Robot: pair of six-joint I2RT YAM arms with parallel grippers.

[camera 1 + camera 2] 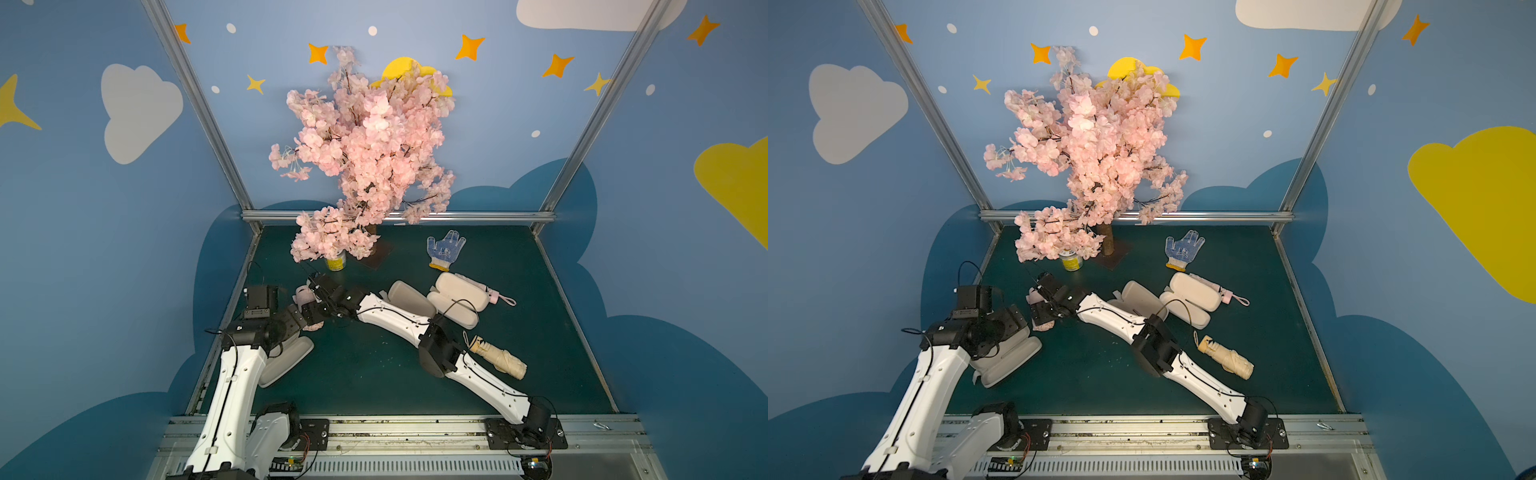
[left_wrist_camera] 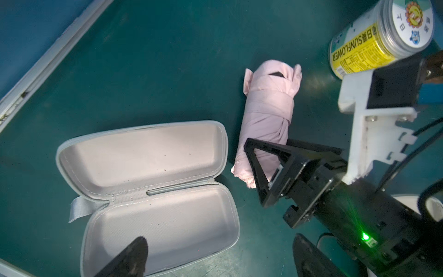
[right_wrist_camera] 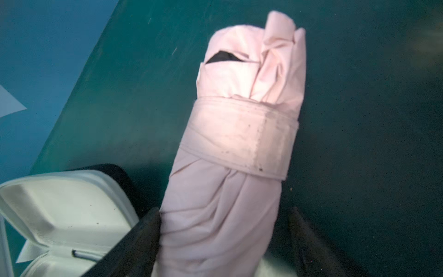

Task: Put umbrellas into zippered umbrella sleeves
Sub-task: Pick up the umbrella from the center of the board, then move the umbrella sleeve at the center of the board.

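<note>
Here, pink umbrella (image 3: 230, 148), inside spread right pincer (image 3: 224, 212)

Pale pink umbrella (image 2: 266, 124), grey case (image 2: 167, 220) with pinkish lining, cream umbrella (image 1: 498, 359), white glove (image 1: 445, 249) with blue dots, yellow-labelled can (image 2: 359, 50), dark green worktop (image 1: 374, 374).

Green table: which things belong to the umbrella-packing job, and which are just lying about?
Job: pale pink folded umbrella; second pink umbrella; cream-beige umbrella; pale grey open zip case; mid-table oblong case; off-white hard-shell case.
Lying about: white-and-blue dotted glove; yellow-labelled tin; pink blossom tree.
</note>
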